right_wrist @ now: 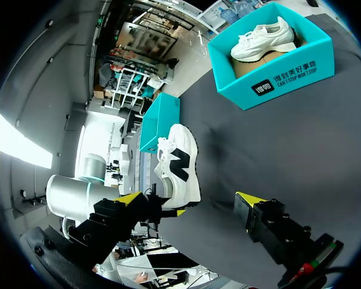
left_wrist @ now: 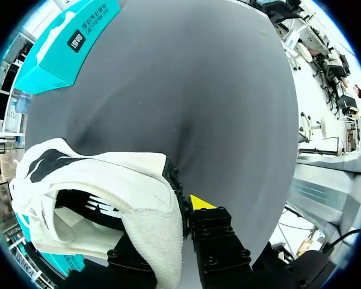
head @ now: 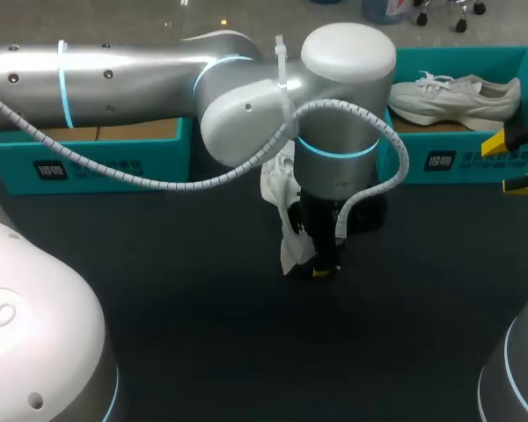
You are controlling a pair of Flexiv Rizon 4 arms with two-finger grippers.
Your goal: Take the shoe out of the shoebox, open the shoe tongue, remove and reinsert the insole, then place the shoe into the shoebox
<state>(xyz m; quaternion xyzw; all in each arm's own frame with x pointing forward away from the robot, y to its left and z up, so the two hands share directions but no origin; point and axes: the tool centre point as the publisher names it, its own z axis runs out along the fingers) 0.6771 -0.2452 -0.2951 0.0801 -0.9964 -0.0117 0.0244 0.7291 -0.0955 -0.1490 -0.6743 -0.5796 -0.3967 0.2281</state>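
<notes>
My left gripper [head: 324, 268] is at the table's middle, shut on the heel collar of a white shoe [head: 290, 233] with a black letter on its side. In the left wrist view the shoe [left_wrist: 108, 180] lies across the gripper [left_wrist: 183, 217]; one yellow fingertip [left_wrist: 200, 203] shows, and the shoe's fabric hides the other. The right wrist view shows the same shoe [right_wrist: 177, 165] standing on end, toe up, ahead of my open right gripper [right_wrist: 189, 201]. That right gripper [head: 510, 163] hangs at the table's right edge, beside the teal shoebox [head: 449, 158], with nothing between its fingers.
A second white shoe [head: 458, 97] lies inside the right shoebox [right_wrist: 289, 78]. Another teal box [head: 97, 163] stands at the back left, partly behind my left arm. Dark tabletop [head: 246, 352] stretches in front of the held shoe.
</notes>
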